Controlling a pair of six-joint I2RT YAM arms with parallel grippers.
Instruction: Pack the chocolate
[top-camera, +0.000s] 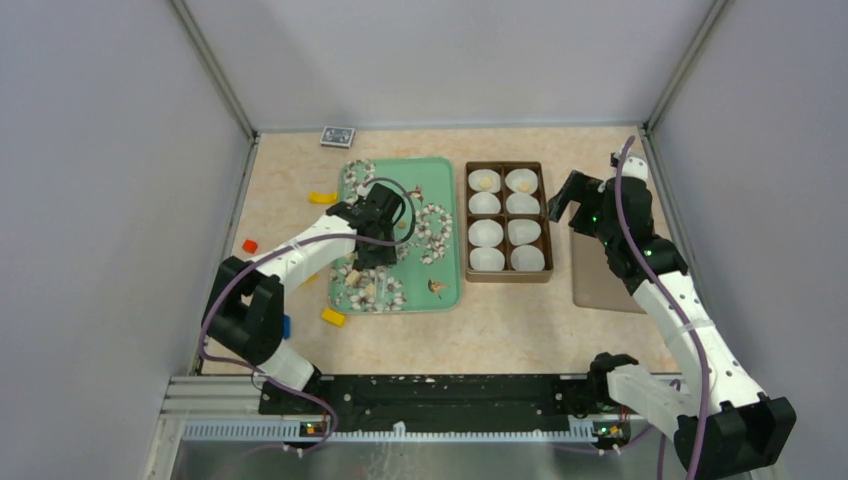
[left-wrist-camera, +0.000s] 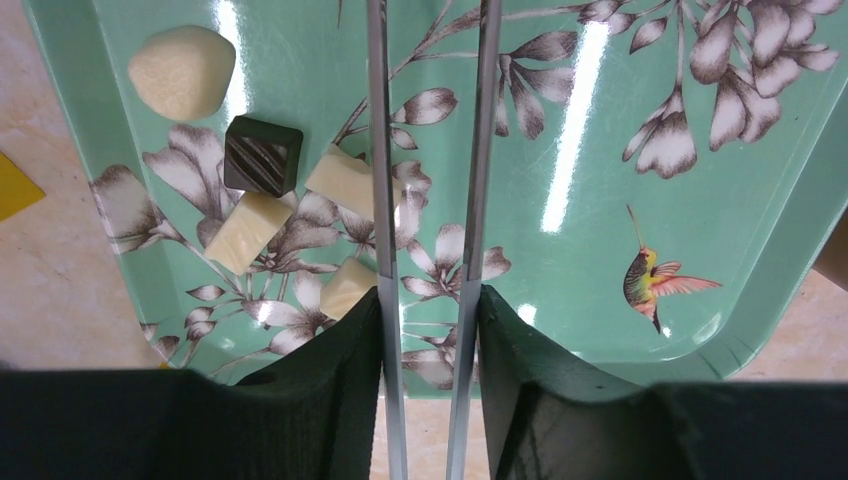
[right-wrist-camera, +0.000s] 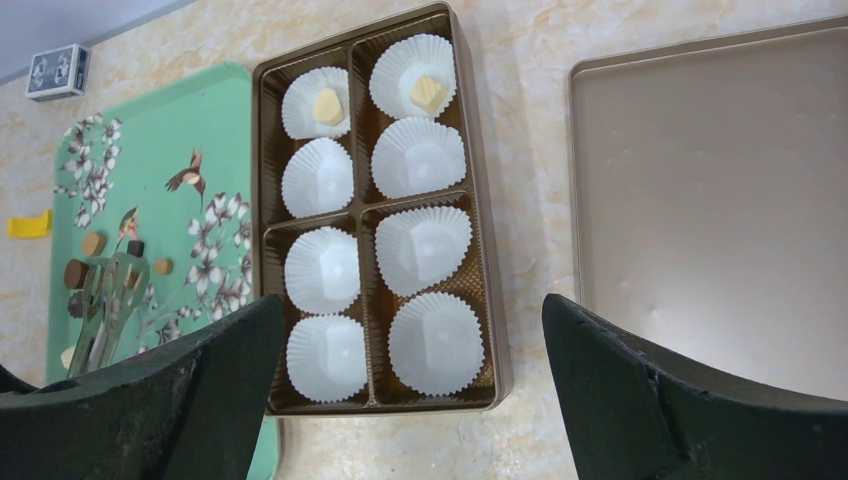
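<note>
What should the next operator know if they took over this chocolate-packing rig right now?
Left end effector: shut on clear plastic tongs, over the green tray. The tips are out of view, and no piece is seen between the blades.
Right end effector: open and empty, near the brown box.
Chocolate: two cream pieces sit in the two paper cups farthest from the arms. Others, such as a round cream candy and a dark square, lie loose on the tray.
Done: two of eight cups filled.
Left: six empty cups to fill. The tan lid lies beside the box, not on it.
</note>
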